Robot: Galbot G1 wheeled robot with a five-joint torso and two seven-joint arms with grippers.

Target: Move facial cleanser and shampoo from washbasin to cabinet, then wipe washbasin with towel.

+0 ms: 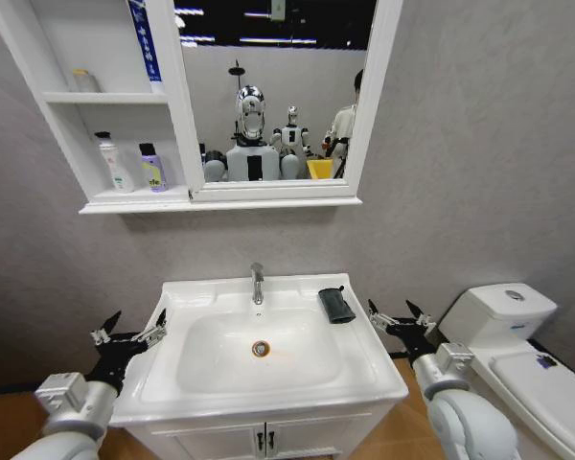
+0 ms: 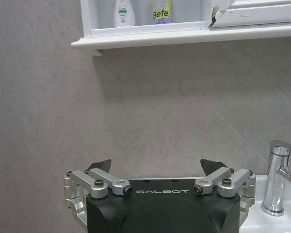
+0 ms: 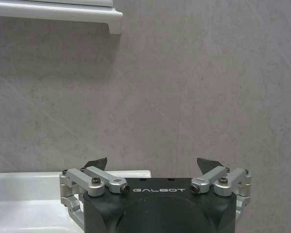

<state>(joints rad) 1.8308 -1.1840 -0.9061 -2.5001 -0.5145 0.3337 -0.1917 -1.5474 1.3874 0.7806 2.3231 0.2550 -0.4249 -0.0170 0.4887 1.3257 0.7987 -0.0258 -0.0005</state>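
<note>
Towel point(image 1: 336, 305) is lying folded on the washbasin point(image 1: 364, 359) rim, back right, just beside the faucet point(image 1: 257, 283). Two bottles, one white point(image 1: 113, 164) and one purple-capped point(image 1: 152, 169), are standing side by side on the cabinet point(image 1: 134, 199) bottom shelf. My left gripper point(image 1: 131, 332) is hovering at the basin's left edge, jaws spread wide, holding nothing. My right gripper point(image 1: 401, 320) is hovering at the right edge near the towel, jaws equally wide, empty.

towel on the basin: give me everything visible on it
The towel is a small dark grey-black cloth, folded into a rough rectangle, lying flat on the washbasin's white top, at the bowl's back right corner, right of the faucet. Nothing grips it; the right gripper is open, apart from it, beyond the basin's right edge.
</note>
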